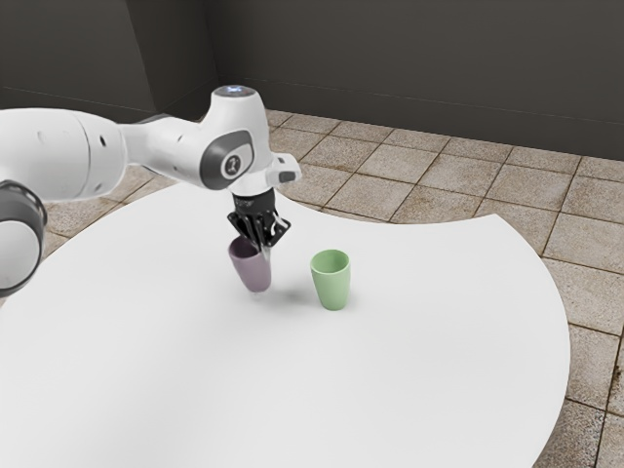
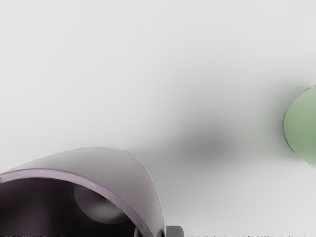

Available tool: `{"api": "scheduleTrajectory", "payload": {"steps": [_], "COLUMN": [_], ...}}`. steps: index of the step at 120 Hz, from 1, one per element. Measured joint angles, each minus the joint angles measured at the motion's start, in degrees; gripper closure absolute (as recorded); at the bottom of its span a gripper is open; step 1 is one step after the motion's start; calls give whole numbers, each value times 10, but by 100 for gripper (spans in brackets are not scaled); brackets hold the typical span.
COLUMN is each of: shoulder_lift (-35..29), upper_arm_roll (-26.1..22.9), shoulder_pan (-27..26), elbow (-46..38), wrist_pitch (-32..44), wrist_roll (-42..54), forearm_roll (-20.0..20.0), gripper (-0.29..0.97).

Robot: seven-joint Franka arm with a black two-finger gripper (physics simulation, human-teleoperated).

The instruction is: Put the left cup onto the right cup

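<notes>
**Mauve tapered cup (image 1: 251, 268) clamped at rim by black two-finger gripper (image 1: 261, 242)**

In the ext. view the mauve cup is seen tilted, mouth leaned toward the exterior view's left and base swung toward its right. The gripper's fingers are pinched on the rim wall, one inside & one outside, on the side nearer the other cup. Whether the base touches the white round table (image 1: 390, 390) can't be told; a faint shadow is cast just under it.

A pale green tapered cup (image 1: 331, 280) is stood upright, mouth up, on the table to the exterior view's right of the mauve cup, near but apart.

The white arm (image 1: 146, 146) is brought in from the exterior view's left. Brown stone-tile floor (image 1: 507, 185) is seen beyond the table.

In the wrist view the mauve cup's (image 2: 98, 163) open mouth is shown right under the hand, w/ the green cup's (image 2: 302, 126) side off past a soft shadow on the table (image 2: 148, 59).
</notes>
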Motion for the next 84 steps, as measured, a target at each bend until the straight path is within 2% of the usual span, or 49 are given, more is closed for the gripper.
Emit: {"api": "scheduleTrajectory", "payload": {"steps": [84], "shoulder_lift": [-63], "upper_arm_roll": [-5], "shoulder_pan": [-20], "elbow": [0], "wrist_pitch": [-64], "wrist_roll": [-15], "forearm_roll": [14], "gripper": [79]}}
